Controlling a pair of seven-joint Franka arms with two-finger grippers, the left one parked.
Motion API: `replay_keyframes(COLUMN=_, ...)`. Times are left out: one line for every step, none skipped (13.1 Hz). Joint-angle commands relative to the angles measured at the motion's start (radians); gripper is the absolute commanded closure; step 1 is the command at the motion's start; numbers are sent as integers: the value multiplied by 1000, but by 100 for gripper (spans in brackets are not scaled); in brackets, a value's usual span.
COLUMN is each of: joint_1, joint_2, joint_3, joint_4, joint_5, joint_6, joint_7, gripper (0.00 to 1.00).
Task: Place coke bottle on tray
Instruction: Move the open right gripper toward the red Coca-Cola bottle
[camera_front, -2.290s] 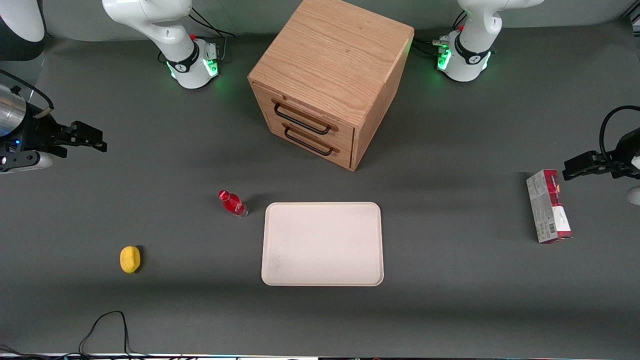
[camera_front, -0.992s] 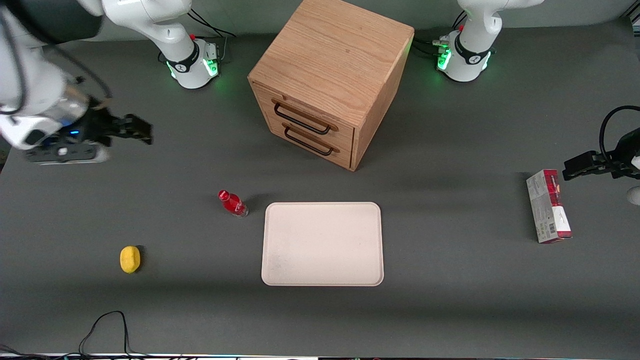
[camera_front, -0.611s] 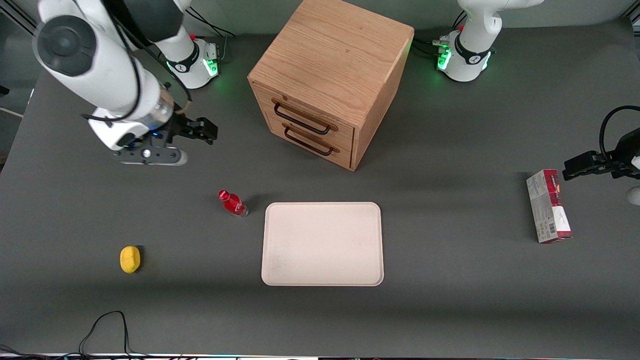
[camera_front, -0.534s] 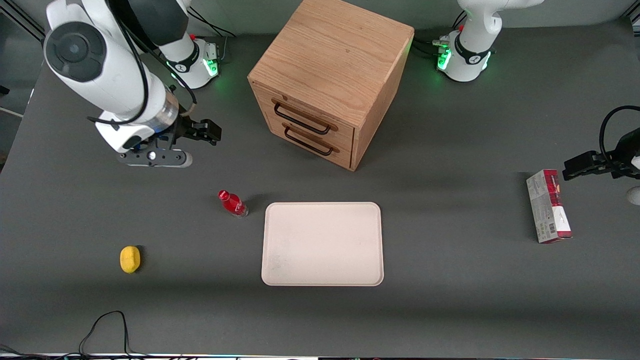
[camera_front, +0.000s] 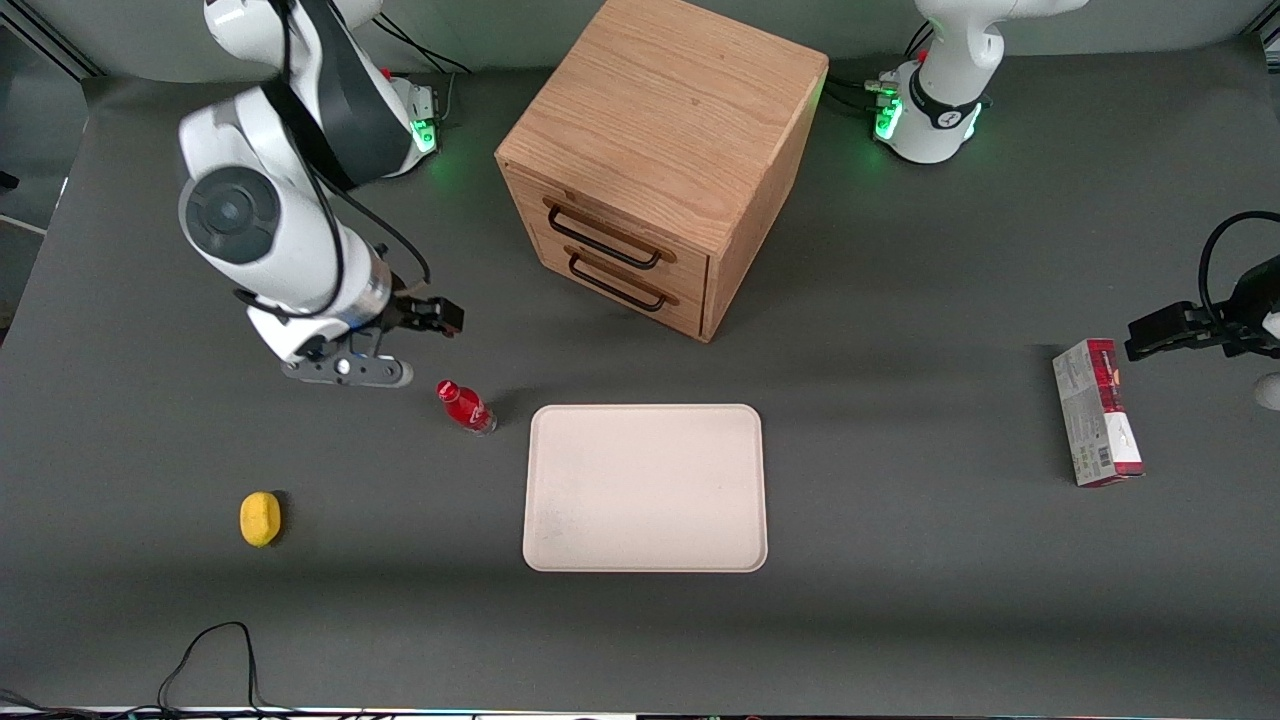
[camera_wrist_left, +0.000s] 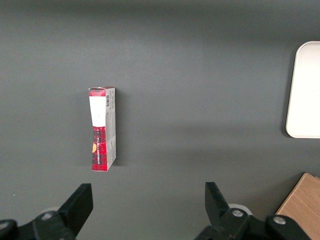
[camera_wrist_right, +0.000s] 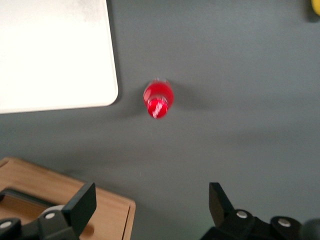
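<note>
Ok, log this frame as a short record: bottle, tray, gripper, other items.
coke bottle: upright on the table, beside the tray, not on it
tray: nothing on it
gripper: above the table, farther from the front camera than the bottle, jaws open, holding nothing
other items: lemon, wooden drawer cabinet, red-and-grey carton

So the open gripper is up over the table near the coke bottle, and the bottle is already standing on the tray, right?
Not quite. The coke bottle is not on the tray; it stands upright on the table beside it, apart from the rim, as the front view and the right wrist view both show. The rest holds: the gripper is open, above the table, near the bottle.
</note>
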Motion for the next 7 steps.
replay_keyframes(joint_1=-1, joint_2=-28, joint_3=-6, joint_4=-184, joint_5=19, joint_6=198, joint_7=-32, gripper=0)
replay_keyframes(joint_1=0, joint_2=-31, joint_3=-6, joint_4=-230, joint_5=19, joint_6=259, joint_7=-35, gripper=1)
replay_keyframes(joint_1=-1, joint_2=-28, joint_3=-6, joint_4=-260, joint_5=19, joint_6=292, joint_7=-65, gripper=1)
replay_keyframes(joint_1=-4, joint_2=-25, joint_3=-9, joint_4=-277, joint_5=19, joint_6=313, joint_7=-94, gripper=1)
replay_keyframes(joint_1=-4, joint_2=-25, joint_3=-23, joint_4=-300, joint_5=19, joint_6=335, joint_7=-104, gripper=1)
replay_keyframes(joint_1=-3, joint_2=-25, joint_3=-26, joint_4=-320, joint_5=19, joint_6=361, joint_7=-107, gripper=1)
replay_keyframes(joint_1=-3, joint_2=-25, joint_3=-26, joint_4=-341, joint_5=19, joint_6=388, joint_7=-110, gripper=1)
